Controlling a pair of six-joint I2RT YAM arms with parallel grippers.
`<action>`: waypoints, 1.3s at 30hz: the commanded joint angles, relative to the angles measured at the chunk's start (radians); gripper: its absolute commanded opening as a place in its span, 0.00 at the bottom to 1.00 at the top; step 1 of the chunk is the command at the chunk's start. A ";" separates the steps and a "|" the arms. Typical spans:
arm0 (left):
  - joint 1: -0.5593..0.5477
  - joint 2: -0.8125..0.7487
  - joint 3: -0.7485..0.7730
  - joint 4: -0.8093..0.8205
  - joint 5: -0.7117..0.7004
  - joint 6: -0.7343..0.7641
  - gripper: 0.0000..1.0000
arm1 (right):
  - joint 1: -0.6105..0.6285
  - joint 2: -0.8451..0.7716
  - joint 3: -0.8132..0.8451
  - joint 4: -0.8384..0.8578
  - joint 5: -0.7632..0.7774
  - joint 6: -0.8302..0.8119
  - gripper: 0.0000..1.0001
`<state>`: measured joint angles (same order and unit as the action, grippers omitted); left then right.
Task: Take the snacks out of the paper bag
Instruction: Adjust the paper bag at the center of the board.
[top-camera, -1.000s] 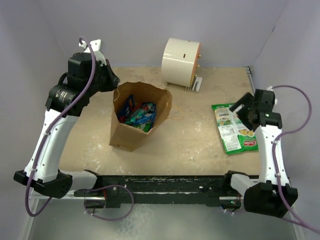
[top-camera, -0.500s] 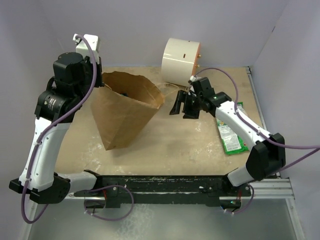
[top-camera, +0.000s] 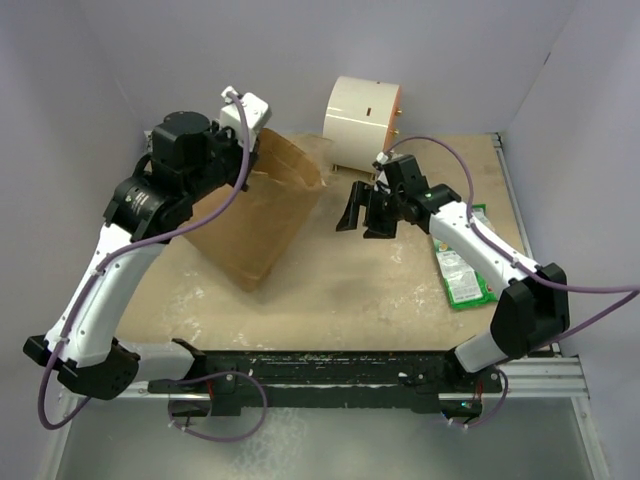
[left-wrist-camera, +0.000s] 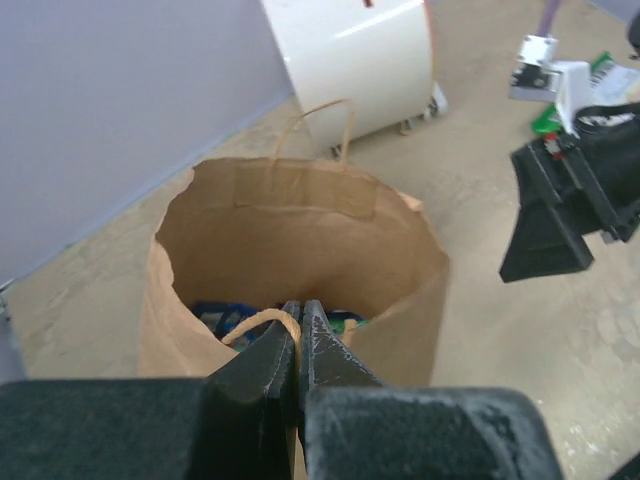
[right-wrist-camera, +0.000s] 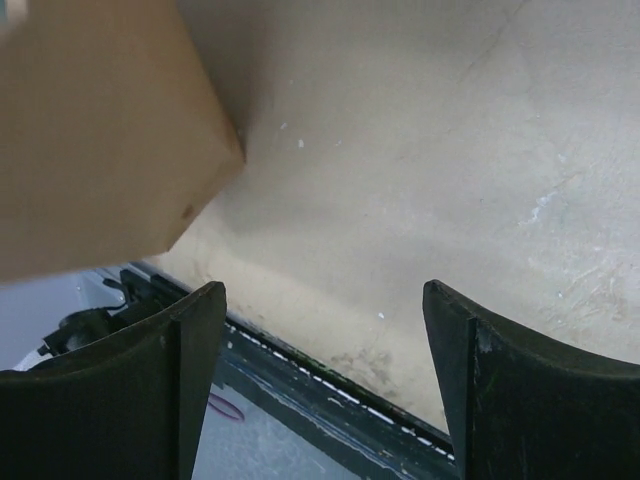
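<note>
The brown paper bag leans over to the right, its mouth turned toward the right arm. My left gripper is shut on the bag's near twisted handle and holds the bag tilted. Blue and green snack packets show deep inside the bag. My right gripper is open and empty, just right of the bag's mouth, above the table. In the right wrist view the bag's bottom corner sits at upper left. One green-and-white packet lies flat on the table at the right.
A cream cylinder on a small stand sits at the back, behind the bag; it also shows in the left wrist view. Purple walls close in the back and sides. The table's near edge with its black rail lies below the right gripper.
The left arm has swung right and tipped the bag further over, its mouth now facing right. The right arm came in from the far right to the bag's mouth and is still moving slowly.
</note>
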<state>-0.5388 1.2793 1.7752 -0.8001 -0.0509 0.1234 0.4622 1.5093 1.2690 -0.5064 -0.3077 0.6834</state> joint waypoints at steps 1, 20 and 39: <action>-0.024 -0.036 -0.025 0.105 0.131 -0.057 0.00 | -0.027 -0.047 0.043 -0.060 0.010 -0.091 0.82; -0.023 -0.042 -0.062 0.008 -0.003 -0.439 0.00 | -0.257 -0.205 0.322 -0.452 0.007 -0.230 0.93; -0.023 -0.057 -0.031 -0.037 -0.036 -0.452 0.00 | -0.257 0.074 0.551 -0.486 -0.239 -0.141 0.83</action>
<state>-0.5579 1.2507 1.6981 -0.8574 -0.0612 -0.3107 0.2073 1.5604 1.8198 -0.9588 -0.4713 0.5442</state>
